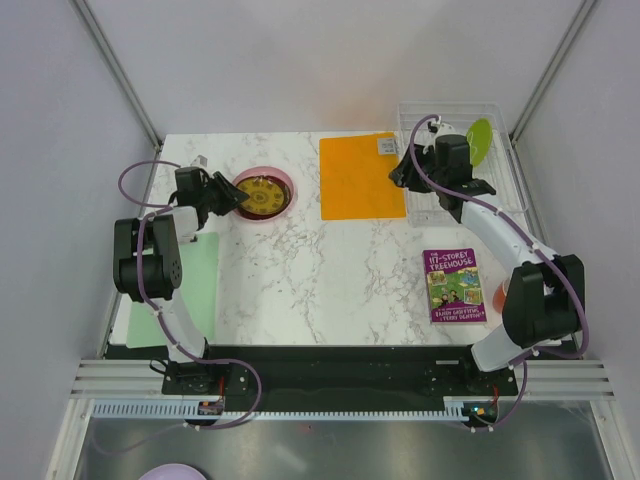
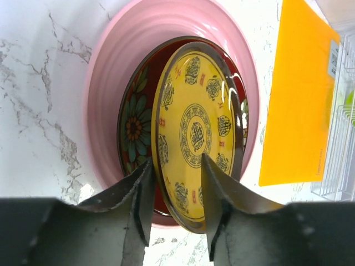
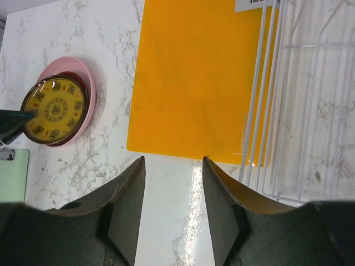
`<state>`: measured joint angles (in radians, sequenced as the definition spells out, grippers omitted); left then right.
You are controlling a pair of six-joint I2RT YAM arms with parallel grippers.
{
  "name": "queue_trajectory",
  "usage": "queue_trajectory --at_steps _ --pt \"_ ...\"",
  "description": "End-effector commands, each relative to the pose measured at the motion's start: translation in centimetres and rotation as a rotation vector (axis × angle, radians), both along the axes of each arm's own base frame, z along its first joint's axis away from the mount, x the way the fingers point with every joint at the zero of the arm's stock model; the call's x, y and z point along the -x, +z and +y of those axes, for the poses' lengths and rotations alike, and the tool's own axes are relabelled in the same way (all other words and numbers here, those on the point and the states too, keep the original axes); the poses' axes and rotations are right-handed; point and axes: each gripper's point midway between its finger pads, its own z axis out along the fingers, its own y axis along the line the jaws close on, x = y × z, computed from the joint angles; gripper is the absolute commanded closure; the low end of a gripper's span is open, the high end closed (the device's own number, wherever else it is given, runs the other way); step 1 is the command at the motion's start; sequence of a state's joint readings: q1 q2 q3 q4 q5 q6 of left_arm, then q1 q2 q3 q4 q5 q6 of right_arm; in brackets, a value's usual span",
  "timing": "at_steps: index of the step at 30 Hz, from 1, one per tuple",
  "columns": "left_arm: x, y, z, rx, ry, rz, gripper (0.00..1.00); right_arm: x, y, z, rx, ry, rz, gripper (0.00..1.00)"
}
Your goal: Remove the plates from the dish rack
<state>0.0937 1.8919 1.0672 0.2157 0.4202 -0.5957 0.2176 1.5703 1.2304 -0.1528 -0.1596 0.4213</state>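
- The marble table [image 1: 300, 280] fills the middle of the overhead view. Its wide centre is bare, and slanted frame posts close in the upper corners.
- The dish rack [image 1: 503, 180], clear and faint, sits in the upper right corner close to the table's right edge. The right wrist view cuts it off at the right.
- The orange mat [image 1: 357, 175] lies flat just left of the rack, and its right edge shows through the nearest bars.
- A pale green clipboard [image 1: 205, 285] lies along the left edge, partly covered by the left arm.
- A book [image 1: 455, 285] lies at lower right, beside the right arm.
- The pink plate [image 2: 127, 44] rests flat at upper left.
- The dark red plate [image 2: 136, 127] lies inside the pink one.
- The yellow plate [image 2: 194, 133] leans tilted on top, hiding most of the red one.
- The lime green plate [image 1: 481, 141] stands upright in the rack, its lower part hidden behind the right wrist.
- The left gripper [image 2: 176, 160] has its jaws parted, straddling the yellow plate's near rim without clamping it.
- The right gripper [image 3: 173, 160] is released and empty. It hovers over the mat's right edge, beside the rack.
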Motion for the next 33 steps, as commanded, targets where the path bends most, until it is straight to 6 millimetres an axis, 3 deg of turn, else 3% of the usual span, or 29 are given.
queue_trajectory --at_steps 1,8,12,14,15,17,19,21,22,23,24,25,27,28,29,32,33 --pt "-1.1 1.0 0.6 -0.049 -0.016 -0.045 0.52 0.3 2.5 -1.3 0.031 -0.008 -0.062 0.47" --pt "-0.9 2.0 1.1 -0.105 -0.021 -0.027 0.24 -0.5 4.8 -4.6 0.132 -0.094 -0.107 0.43" --pt "-0.6 4.1 1.4 -0.203 -0.033 -0.041 0.22 -1.0 5.8 -8.0 0.250 -0.200 -0.119 0.37" --pt "-0.8 6.0 1.5 -0.231 -0.023 -0.087 0.15 -1.6 6.7 -9.7 0.300 -0.244 -0.139 0.36" --pt "-0.1 5.9 1.6 -0.248 -0.026 -0.059 0.15 -1.7 6.8 -10.9 0.343 -0.292 -0.136 0.36" --pt "0.0 7.3 1.7 -0.279 -0.020 -0.081 0.14 -2.4 7.5 -12.4 0.398 -0.343 -0.145 0.29" --pt "0.4 8.3 1.6 -0.294 -0.024 -0.094 0.14 -3.0 7.4 -15.0 0.494 -0.439 -0.130 0.27" --pt "1.0 10.1 0.9 -0.294 -0.032 -0.135 0.14 -3.9 8.4 -17.3 0.545 -0.508 -0.130 0.25" --pt "1.2 10.7 0.7 -0.287 -0.034 -0.147 0.14 -4.7 7.3 -18.5 0.588 -0.550 -0.099 0.25" --pt "1.6 11.2 -0.3 -0.269 -0.059 -0.160 0.14 -5.4 8.3 -19.9 0.593 -0.591 -0.112 0.25" --pt "2.0 12.5 -0.9 -0.252 -0.072 -0.188 0.14 -6.1 7.9 -20.7 0.599 -0.610 -0.099 0.25" --pt "2.3 13.1 -1.7 -0.235 -0.098 -0.206 0.15 -7.1 5.9 -21.5 0.621 -0.631 -0.058 0.24" --pt "3.1 14.7 -4.1 -0.218 -0.156 -0.250 0.15 -8.5 5.4 -23.2 0.631 -0.674 -0.052 0.24" --pt "3.6 15.1 -5.4 -0.205 -0.195 -0.262 0.15 -9.8 4.1 -23.2 0.638 -0.670 -0.041 0.25" --pt "3.9 15.5 -6.1 -0.203 -0.209 -0.273 0.15 -10.1 3.6 -25.4 0.645 -0.708 -0.023 0.25" --pt "4.7 16.7 -8.3 -0.196 -0.259 -0.312 0.14 -12.3 2.6 -26.9 0.669 -0.712 -0.022 0.26" --pt "4.9 17.0 -8.8 -0.193 -0.270 -0.322 0.14 -13.0 1.1 -27.3 0.686 -0.706 0.002 0.26"
